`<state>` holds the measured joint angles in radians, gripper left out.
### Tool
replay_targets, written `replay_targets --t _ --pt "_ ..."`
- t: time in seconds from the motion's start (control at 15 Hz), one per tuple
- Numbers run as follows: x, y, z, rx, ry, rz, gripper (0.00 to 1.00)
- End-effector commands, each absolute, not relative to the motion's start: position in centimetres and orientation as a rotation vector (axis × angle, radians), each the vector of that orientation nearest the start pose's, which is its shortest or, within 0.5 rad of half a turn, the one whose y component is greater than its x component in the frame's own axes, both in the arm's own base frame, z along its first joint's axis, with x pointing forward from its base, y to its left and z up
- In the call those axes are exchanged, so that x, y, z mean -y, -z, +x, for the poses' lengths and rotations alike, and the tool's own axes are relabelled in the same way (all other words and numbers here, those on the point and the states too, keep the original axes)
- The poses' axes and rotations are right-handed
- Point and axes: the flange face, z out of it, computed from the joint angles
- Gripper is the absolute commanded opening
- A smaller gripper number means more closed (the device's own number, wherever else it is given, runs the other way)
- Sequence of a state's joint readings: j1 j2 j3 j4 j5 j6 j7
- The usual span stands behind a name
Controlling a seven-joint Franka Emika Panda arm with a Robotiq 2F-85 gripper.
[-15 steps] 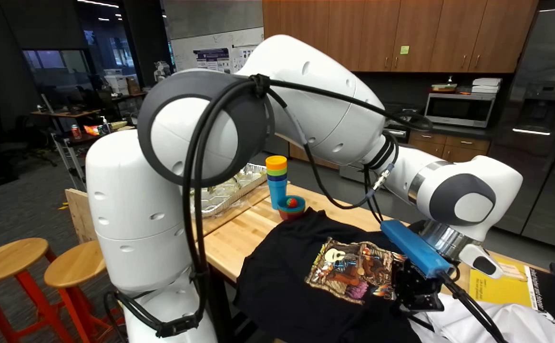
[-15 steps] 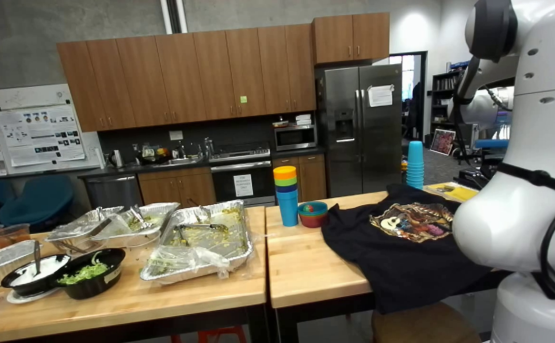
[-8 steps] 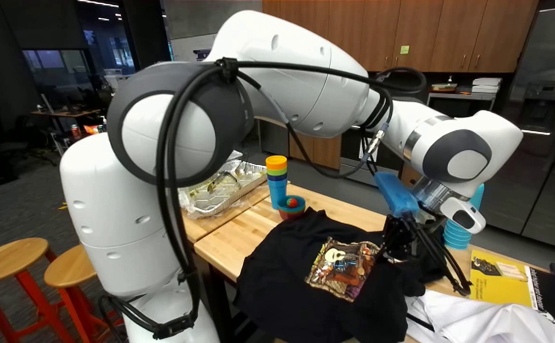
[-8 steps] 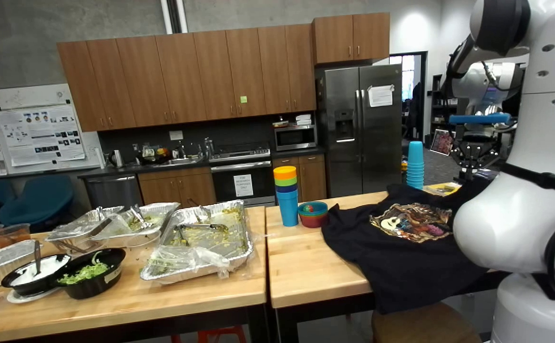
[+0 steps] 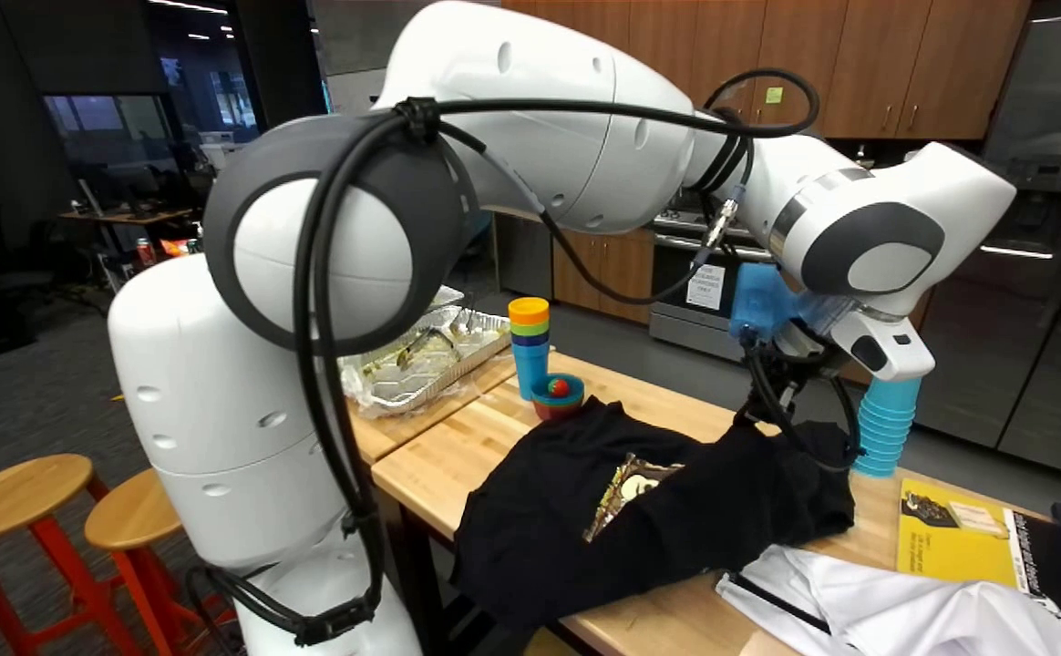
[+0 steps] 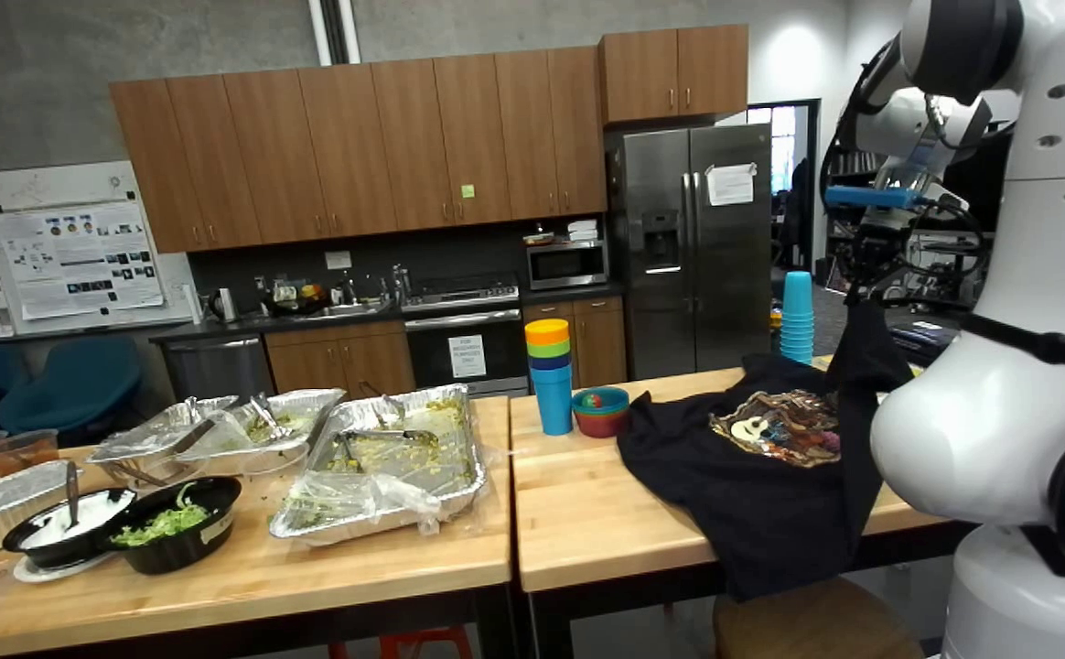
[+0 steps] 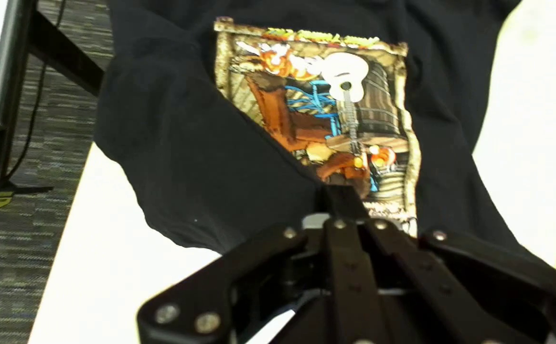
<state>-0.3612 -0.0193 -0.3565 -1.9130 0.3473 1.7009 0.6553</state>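
While most of the black shirt (image 6: 743, 503) lies on the tabletop (image 6: 601, 522), one part of it is held up by the gripper (image 7: 344, 196). Jaws are together, clamped on the shirt fabric at their tips. In an exterior view the lifted part stands in a peak right under the gripper; the near end of the shirt hangs over the tabletop edge, above a round stool (image 6: 816, 622).

Wrist view: print (image 7: 326, 114) on the shirt shows a white guitar and blue lines. A fold edge runs diagonally across it to the jaws, covering its lower left corner there. In an exterior view the raised cloth hides most of the print.

Around it: light-blue cups (image 5: 886, 428), stacked upside down, near the shirt. White cloth (image 5: 913, 601) just beside the shirt; yellow-and-black book (image 5: 959, 528) near the cloth. Nested bowls (image 5: 556, 412), teal over red, sit just beside the shirt, strawberry (image 5: 559, 388) in the top one. Next to them, an upright cup stack (image 5: 530, 351): orange, green, dark blue, light blue.

Second tabletop (image 6: 359, 572) carries a foil tray (image 6: 475, 448) with food bits and a black bowl (image 6: 194, 546) of shredded greens. Behind: wood cabinets (image 6: 359, 151), oven (image 6: 464, 352), fridge (image 6: 642, 316).
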Motion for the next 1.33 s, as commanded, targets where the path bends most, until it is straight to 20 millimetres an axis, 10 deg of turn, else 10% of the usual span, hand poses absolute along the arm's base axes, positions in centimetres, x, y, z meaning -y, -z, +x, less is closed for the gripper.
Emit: replay_targets --t 0.0,0.93,1.27 --pt "34.3 -50.5 44.7 -1.996 -0.112 -1.894 0.00" --pt "38.0 -49.1 54.9 -2.361 0.173 -1.494 0.00" --pt "37.7 -47.6 56.7 -2.344 0.171 -1.628 0.44"
